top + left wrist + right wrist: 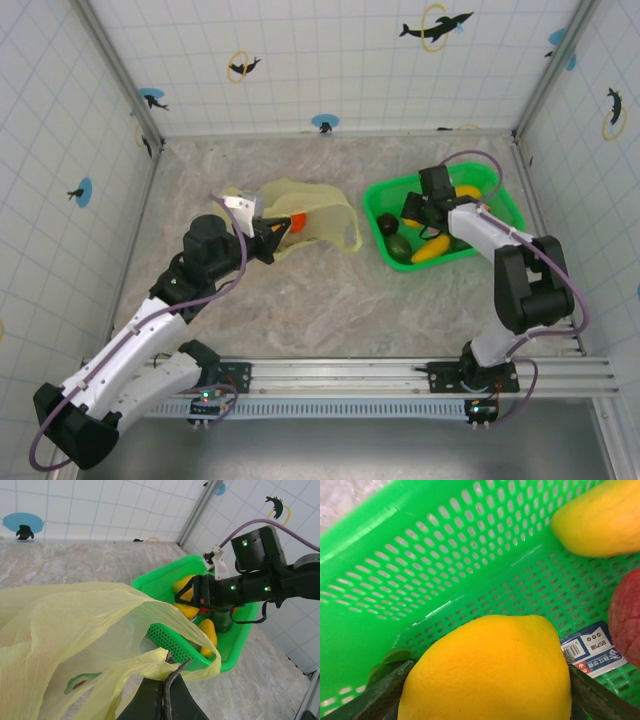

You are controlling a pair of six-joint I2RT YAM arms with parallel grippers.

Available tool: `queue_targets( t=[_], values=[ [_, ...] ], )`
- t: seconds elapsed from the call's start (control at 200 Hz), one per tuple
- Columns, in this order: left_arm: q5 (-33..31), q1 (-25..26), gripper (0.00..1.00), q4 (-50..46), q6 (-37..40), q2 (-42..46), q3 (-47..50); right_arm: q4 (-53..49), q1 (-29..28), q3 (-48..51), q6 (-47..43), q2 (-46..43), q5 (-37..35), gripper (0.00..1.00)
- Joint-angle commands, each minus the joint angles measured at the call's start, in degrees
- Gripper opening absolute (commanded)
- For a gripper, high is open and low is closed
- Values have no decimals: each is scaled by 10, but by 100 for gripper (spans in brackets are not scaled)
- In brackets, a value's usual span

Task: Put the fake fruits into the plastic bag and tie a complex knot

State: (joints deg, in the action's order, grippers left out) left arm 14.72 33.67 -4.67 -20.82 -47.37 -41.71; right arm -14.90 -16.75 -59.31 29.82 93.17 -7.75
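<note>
Two arms are reaching out over the marbled counter (330,300), and a bright green basket (505,205) is sitting near its far right corner. The right tool (413,214) is leaning down into the basket's middle and gripping a yellow lemon-like fruit (490,670). Seen from that wrist, its dark fingers (382,692) are pressing against both flanks of the fruit. I cannot tell whether the fruit is resting on the basket's perforated floor or hanging just above it.

More fake fruits are lying in the basket around it. A second yellow fruit (600,520) is sitting against the basket's wall, and a red fruit (627,615) is lying just beside a blue-and-white label (590,647) on the basket's floor. From overhead, a long yellow fruit (430,251) and a dark green fruit (400,246) are lying along the basket's near edge. A near-black fruit (388,223) is sitting at the basket's left end.

The plastic bag (320,212) is held up over the counter just left of the basket, close to it but apart. The left tool (167,680) is clenched on the film at the bag's rim, and the mouth is gaping toward the basket. An avocado print (80,682) is showing on the film. One loop handle (352,236) is trailing loose on the side nearest the basket.
</note>
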Motion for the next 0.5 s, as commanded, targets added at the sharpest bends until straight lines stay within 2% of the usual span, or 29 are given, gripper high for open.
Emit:
queue_targets(
  t=[0.0,0.14,0.275,0.495],
  values=[
    [-2,-5,0,4,12,0,-15,4,3,-22,-3,-34,-9,70],
    [-7,-5,0,-1,12,0,-20,31,-5,-20,3,-90,33,68],
    [-17,-5,0,-5,14,1,-24,80,-38,-18,1,-147,89,65],
    [-38,-5,0,-9,12,6,-29,121,-168,-40,-49,-176,134,65]
  ],
)
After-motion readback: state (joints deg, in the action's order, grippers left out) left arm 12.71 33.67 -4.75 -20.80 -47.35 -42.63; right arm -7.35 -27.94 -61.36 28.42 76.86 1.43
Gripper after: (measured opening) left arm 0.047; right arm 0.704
